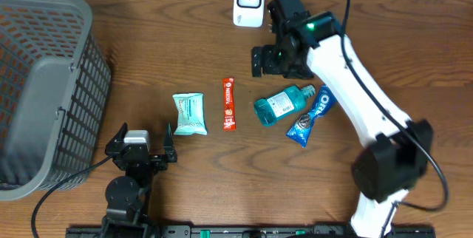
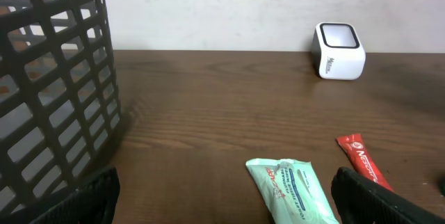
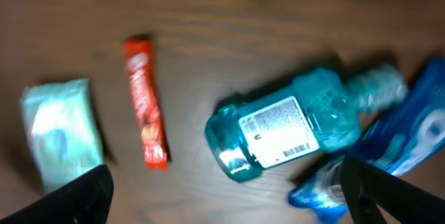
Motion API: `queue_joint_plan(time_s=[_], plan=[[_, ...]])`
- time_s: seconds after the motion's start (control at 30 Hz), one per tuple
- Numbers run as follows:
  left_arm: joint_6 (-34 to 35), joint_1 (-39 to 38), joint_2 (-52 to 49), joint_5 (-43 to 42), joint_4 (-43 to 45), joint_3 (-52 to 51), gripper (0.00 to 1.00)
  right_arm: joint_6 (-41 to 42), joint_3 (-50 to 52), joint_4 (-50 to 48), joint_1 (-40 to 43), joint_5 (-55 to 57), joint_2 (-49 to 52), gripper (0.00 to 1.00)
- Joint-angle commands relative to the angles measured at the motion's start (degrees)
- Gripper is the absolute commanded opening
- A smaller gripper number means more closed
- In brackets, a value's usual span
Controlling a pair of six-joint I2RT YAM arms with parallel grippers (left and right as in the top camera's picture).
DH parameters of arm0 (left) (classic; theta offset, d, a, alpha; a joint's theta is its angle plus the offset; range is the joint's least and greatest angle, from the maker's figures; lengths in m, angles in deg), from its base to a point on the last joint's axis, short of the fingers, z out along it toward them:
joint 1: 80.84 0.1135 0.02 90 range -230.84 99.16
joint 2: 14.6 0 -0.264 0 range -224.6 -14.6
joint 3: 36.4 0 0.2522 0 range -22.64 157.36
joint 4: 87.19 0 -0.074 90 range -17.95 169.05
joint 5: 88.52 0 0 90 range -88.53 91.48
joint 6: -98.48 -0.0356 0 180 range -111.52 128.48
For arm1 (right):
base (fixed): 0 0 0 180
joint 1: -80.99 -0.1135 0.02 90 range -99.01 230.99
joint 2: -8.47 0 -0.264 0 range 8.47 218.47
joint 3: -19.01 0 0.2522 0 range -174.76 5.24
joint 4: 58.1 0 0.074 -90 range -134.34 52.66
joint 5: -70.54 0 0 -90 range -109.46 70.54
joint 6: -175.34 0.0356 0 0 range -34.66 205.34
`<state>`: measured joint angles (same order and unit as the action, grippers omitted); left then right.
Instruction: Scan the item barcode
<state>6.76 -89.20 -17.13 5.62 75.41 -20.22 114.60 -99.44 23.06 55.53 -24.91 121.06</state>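
A teal mouthwash bottle (image 1: 282, 106) (image 3: 285, 130) lies on its side on the table, its white label with a barcode facing up. My right gripper (image 1: 281, 66) (image 3: 226, 203) hovers just behind and above it, open, with nothing between its fingers. The white scanner (image 1: 249, 2) (image 2: 339, 50) stands at the table's far edge. A mint wipes pack (image 1: 189, 113) (image 2: 292, 190), a red stick packet (image 1: 229, 104) (image 3: 146, 102) and a blue cookie packet (image 1: 312, 115) (image 3: 410, 130) lie in a row with the bottle. My left gripper (image 1: 144, 142) (image 2: 226, 206) rests open near the front edge, just short of the wipes pack.
A large grey mesh basket (image 1: 44, 90) (image 2: 49, 85) fills the left side of the table. The right arm's white links run from the front right across to the bottle. Bare wood lies between the basket and the row of items.
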Motion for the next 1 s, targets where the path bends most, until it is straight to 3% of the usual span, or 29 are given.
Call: queue_joint_plan(time_s=[0.0, 0.03, 0.07, 0.13, 0.2, 0.27, 0.43, 0.57, 0.97], plan=[[0.1, 0.0, 0.0, -0.6, -0.7, -1.9, 0.98, 23.6, -0.5, -0.3, 1.0, 0.4, 5.3, 0.82], [0.1, 0.0, 0.0, -0.5, -0.7, -1.9, 0.98, 25.1, -0.5, -0.6, 1.0, 0.6, 6.0, 0.73], [0.1, 0.0, 0.0, -0.6, -0.7, -1.9, 0.98, 25.6, -0.5, -0.9, 1.0, 1.3, 6.8, 0.72], [0.1, 0.0, 0.0, -0.6, -0.7, -1.9, 0.98, 25.6, -0.5, -1.4, 1.0, 2.8, 8.0, 0.82], [0.1, 0.0, 0.0, -0.5, -0.7, -1.9, 0.98, 25.6, -0.5, -1.0, 1.0, 2.8, 9.0, 0.99], [0.1, 0.0, 0.0, -0.5, -0.7, -1.9, 0.98, 27.8, -0.5, 0.5, 1.2, 1.8, 9.4, 0.99], [0.1, 0.0, 0.0, -0.6, -0.7, -1.9, 0.98, 44.3, -0.5, 8.4, 2.9, 1.3, 9.6, 0.99], [0.1, 0.0, 0.0, -0.6, -0.7, -1.9, 0.98, 50.6, 0.1, 9.0, 4.0, 1.6, 9.6, 0.99], [0.1, 0.0, 0.0, -0.5, -0.7, -1.9, 0.98, 55.6, 0.8, 3.9, 4.3, 1.9, 15.3, 0.91]])
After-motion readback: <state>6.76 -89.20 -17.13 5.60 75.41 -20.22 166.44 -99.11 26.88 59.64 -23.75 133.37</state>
